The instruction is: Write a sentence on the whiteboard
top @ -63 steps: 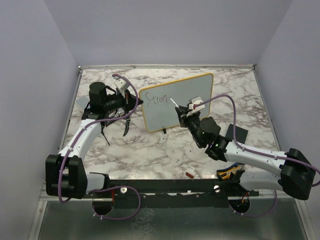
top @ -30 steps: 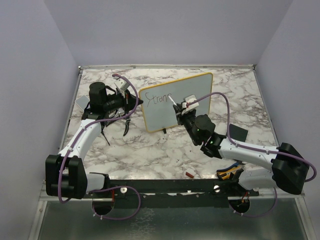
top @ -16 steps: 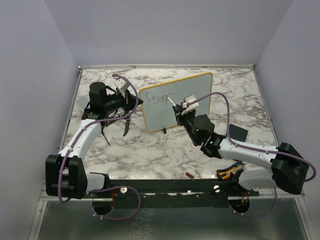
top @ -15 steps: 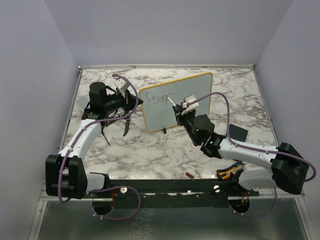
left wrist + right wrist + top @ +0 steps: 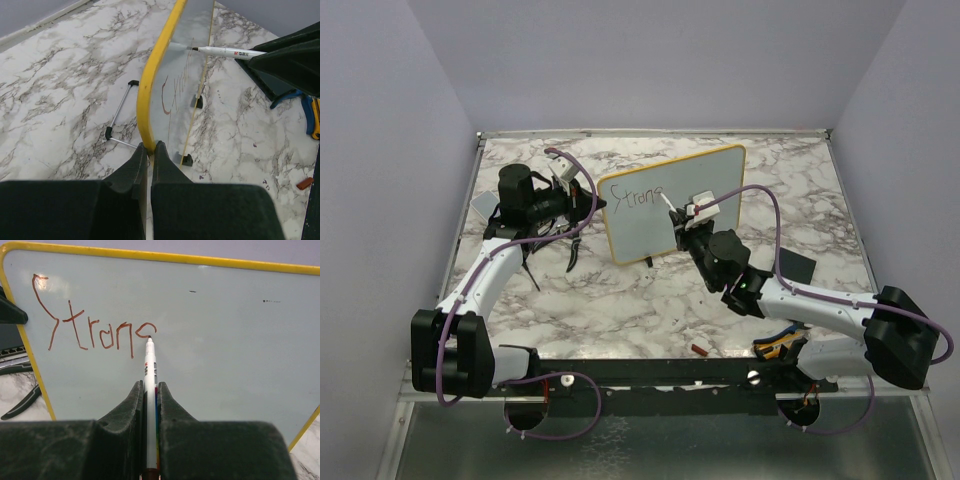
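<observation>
The whiteboard [image 5: 705, 185] stands tilted on the marble table, yellow-framed; it fills the right wrist view [image 5: 225, 340] and shows edge-on in the left wrist view [image 5: 155, 75]. The sentence [image 5: 638, 198] reads "Stron" plus a part-drawn letter in red-brown marker [image 5: 95, 327]. My left gripper [image 5: 148, 149] is shut on the whiteboard's yellow left edge. My right gripper [image 5: 149, 387] is shut on a white marker [image 5: 149, 390] whose tip touches the board at the last stroke; the marker also shows in the left wrist view [image 5: 230, 51].
A small dark square slab [image 5: 796, 266] lies right of the right arm. A small red cap [image 5: 700, 349] lies near the front edge. Orange-and-blue tools [image 5: 778, 349] sit by the right base. A grey pad [image 5: 481, 207] lies at far left.
The word grew from "Stron" to "Stron" plus a curved stroke. My right arm shifted slightly along the board with the marker. The left arm stayed still.
</observation>
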